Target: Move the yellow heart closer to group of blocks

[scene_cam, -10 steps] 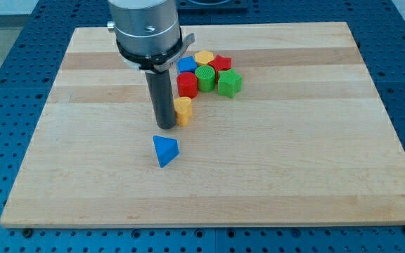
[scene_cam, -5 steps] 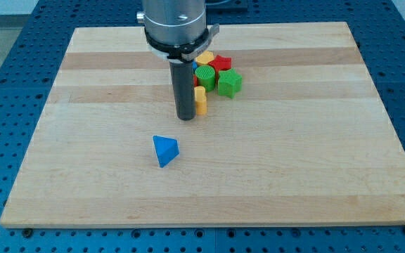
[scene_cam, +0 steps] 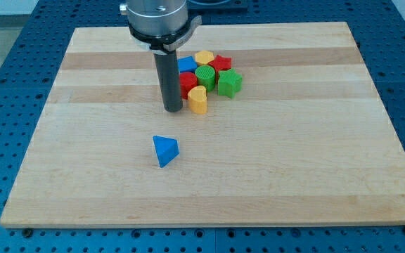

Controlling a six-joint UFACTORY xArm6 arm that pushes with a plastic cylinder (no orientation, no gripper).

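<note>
Tabletop [scene_cam: 83,169] of pale wood carries everything, and the yellow heart [scene_cam: 198,100] serves as landmark. Toward the view's bottom and left of it, well apart, lies 1 blue triangular block [scene_cam: 164,150]. My tip [scene_cam: 173,110], the end effector, is a bare rod with nothing to open or close; it stands just left of the heart, a small gap showing. The heart touches the cluster above it: blue block [scene_cam: 186,65], red block [scene_cam: 188,82], green block [scene_cam: 205,76], yellow block [scene_cam: 204,57], red block [scene_cam: 221,62], green block [scene_cam: 229,82].

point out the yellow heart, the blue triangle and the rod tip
yellow heart [scene_cam: 198,101], camera view, front face
blue triangle [scene_cam: 164,150], camera view, its middle
my tip [scene_cam: 173,110], camera view, rod's very end
</note>
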